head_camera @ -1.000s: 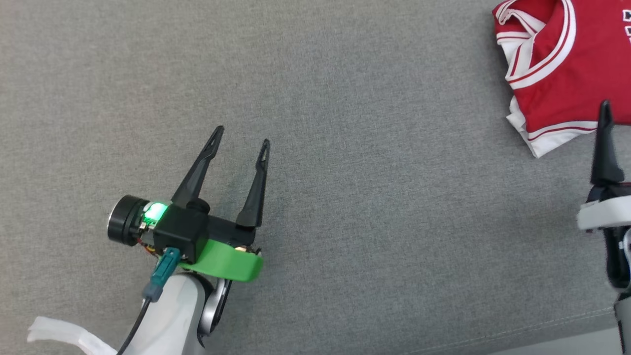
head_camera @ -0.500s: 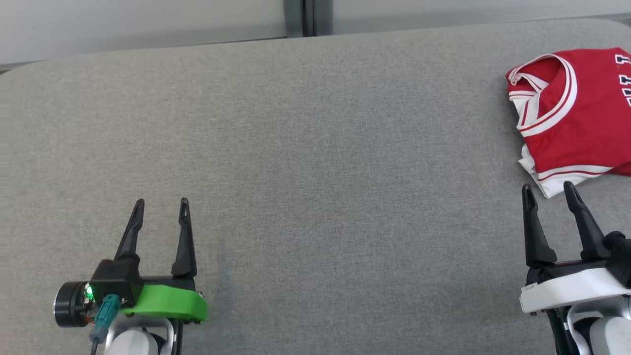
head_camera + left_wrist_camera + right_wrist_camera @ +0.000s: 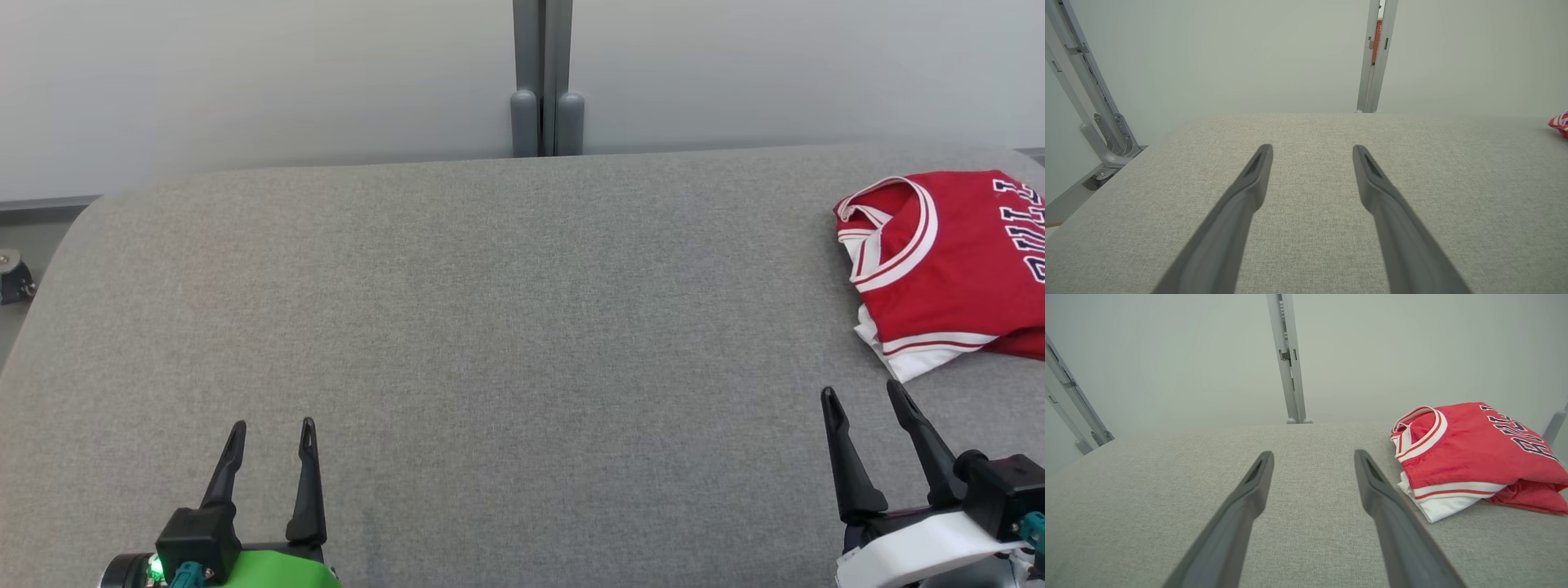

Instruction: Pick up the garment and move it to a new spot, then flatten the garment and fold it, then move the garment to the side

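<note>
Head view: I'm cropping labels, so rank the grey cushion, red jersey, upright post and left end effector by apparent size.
1. Grey cushion.
2. Red jersey, cut off at the right edge.
3. Left end effector and upright post look similar; nearness to the camera makes it unsure.

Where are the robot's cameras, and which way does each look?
Head view: on the head, looking forward and down at the grey cushion; left hand and right hand, both open, at the bottom.
Left wrist view: on the left wrist, looking along its fingers across the cushion.
Right wrist view: on the right wrist, along its fingers toward the red jersey.
Shared: head and right wrist views both show the jersey.
</note>
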### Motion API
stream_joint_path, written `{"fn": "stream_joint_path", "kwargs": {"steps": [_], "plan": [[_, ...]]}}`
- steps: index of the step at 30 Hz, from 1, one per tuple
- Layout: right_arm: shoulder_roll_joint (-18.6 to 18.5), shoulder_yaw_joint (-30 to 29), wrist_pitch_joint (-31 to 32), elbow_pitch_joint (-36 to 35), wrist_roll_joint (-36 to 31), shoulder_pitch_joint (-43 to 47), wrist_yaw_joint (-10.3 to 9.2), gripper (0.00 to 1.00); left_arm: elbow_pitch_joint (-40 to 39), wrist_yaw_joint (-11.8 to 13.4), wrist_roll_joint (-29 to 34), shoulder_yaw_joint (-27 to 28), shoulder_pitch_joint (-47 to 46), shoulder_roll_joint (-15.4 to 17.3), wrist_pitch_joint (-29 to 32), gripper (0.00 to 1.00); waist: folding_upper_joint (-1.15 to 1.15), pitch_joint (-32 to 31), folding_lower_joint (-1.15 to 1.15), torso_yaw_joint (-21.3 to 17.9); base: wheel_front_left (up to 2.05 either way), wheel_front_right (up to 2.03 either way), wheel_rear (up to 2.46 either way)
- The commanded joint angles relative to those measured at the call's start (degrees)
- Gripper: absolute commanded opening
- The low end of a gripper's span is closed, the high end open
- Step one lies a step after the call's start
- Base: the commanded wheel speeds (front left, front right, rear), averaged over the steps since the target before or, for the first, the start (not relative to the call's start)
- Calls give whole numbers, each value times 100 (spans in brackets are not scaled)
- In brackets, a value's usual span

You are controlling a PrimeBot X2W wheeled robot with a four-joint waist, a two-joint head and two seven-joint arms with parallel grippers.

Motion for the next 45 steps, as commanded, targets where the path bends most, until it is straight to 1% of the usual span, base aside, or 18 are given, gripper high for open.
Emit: {"fn": "stream_joint_path", "kwargs": {"steps": [1,7,20,42,43,45], "plan": [[24,5,31,-54,-17,128,-10,100,10,-7,-24,1,125,30,-26,100,0,-193,1,-55,0,0,0],[64,12,75,-117,-21,295,-10,100,42,-44,-41,-42,188,47,-26,100,0,-257,1,-102,0,0,0],[103,43,-10,-40,-35,207,-10,100,172,-72,-37,-82,-34,101,-22,100,0,-212,1,-137,0,0,0],[110,31,-90,29,15,137,-10,100,231,-121,48,-103,-166,23,-23,100,0,-155,1,-120,0,0,0],[105,28,-59,22,9,183,0,0,241,-108,-13,-107,-78,12,-5,0,0,-156,1,-120,0,0,0],[113,41,-57,104,19,198,1,0,322,-111,-26,-113,-42,-15,7,0,0,-154,1,-118,0,0,0]]}}
